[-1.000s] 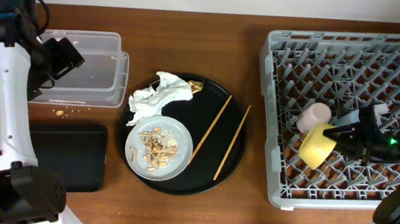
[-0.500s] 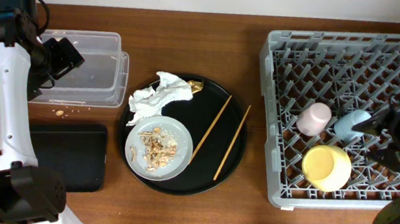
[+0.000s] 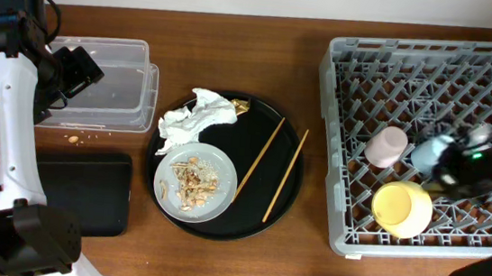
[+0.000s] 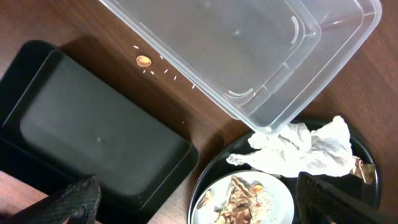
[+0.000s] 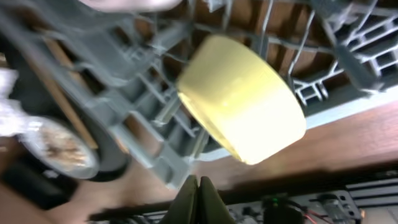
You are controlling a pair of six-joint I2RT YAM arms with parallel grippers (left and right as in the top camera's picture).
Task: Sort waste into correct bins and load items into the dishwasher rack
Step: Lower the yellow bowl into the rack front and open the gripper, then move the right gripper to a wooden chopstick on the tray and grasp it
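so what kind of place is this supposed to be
Probably a mock dish-clearing station on a wooden table: a grey dishwasher rack holding a yellow bowl, a round black tray with a scrap-covered plate, a clear tub nearby.

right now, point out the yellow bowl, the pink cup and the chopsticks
yellow bowl (image 3: 400, 207), overhead view, middle of its rounded yellow body
pink cup (image 3: 386, 145), overhead view, centre of its pink side
chopsticks (image 3: 260, 158), overhead view, midway along the left stick of the pair

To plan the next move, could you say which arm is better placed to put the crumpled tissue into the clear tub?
Likely left. The left hand hovers open by the clear tub, near the tissue; the right hand is over the dishwasher rack.
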